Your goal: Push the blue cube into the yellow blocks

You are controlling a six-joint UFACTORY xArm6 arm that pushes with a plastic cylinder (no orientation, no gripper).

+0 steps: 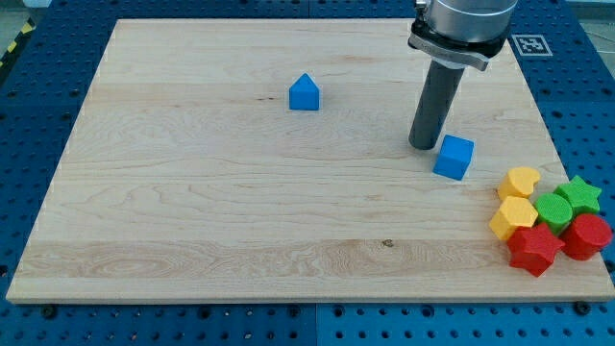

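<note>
The blue cube lies on the wooden board at the view's right. My tip stands just to its left and slightly above it, close to or touching its left side. Two yellow blocks lie to the cube's lower right: a heart-like yellow one and a hexagonal yellow one below it. A gap of bare board separates the cube from them.
A blue house-shaped block lies at the view's upper middle. Beside the yellow blocks are a green block, a green star, a red star and a red block, near the board's right edge.
</note>
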